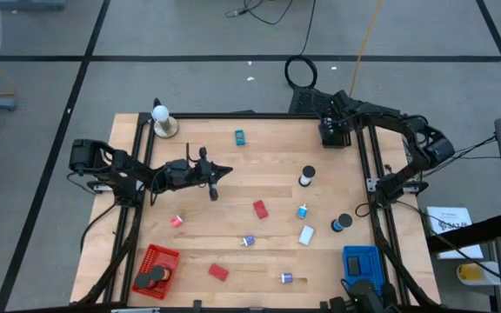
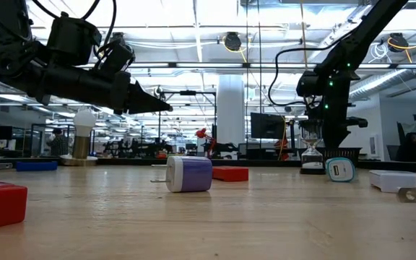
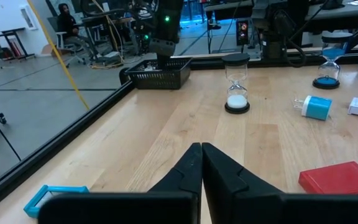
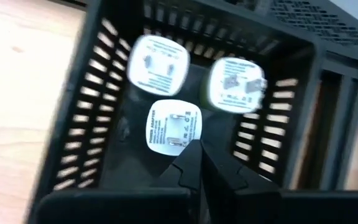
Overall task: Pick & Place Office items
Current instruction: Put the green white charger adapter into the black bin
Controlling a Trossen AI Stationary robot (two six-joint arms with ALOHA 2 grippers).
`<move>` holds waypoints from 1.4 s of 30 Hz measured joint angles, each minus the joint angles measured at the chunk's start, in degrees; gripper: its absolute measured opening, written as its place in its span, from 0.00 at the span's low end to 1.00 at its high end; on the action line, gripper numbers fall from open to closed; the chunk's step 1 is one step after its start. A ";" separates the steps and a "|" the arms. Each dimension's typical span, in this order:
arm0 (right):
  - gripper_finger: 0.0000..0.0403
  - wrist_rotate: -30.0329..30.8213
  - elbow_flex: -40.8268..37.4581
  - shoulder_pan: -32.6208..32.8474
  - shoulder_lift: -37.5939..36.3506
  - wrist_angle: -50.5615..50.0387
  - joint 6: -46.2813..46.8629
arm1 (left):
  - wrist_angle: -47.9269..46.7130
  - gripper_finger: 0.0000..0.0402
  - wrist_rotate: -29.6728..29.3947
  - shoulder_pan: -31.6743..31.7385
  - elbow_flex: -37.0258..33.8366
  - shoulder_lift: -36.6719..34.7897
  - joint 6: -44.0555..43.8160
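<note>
The office items (image 1: 260,209) lie spread over the middle and lower right of the high view; I judge my left gripper (image 1: 223,171), fingers pressed together and empty, nearest the teal block just above-right; my right gripper (image 1: 332,129), closed and empty, hangs over the black basket (image 1: 327,136) at upper right.

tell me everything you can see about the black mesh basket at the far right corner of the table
The black basket is a small box with slotted mesh walls, plastic or coated wire by its look, open at the top. It sits upright on the wooden table in the far right corner, against the frame rail. Inside lie three white power adapters, label faces up, close together on its floor. The right gripper hangs just above its opening, fingers shut and holding nothing. Nothing else appears to touch the basket.
</note>
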 joint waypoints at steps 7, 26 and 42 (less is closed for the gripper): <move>0.01 -0.96 -0.02 -0.20 -1.96 -0.53 -0.65 | 0.00 0.04 0.00 -0.02 0.00 0.00 0.00; 0.01 -2.63 0.04 -1.75 1.86 1.87 1.24 | 0.00 0.01 -0.03 -0.02 0.00 0.00 0.00; 0.01 -7.07 0.04 -1.70 1.75 5.01 -0.45 | 0.00 0.04 -0.02 0.00 0.00 0.00 0.04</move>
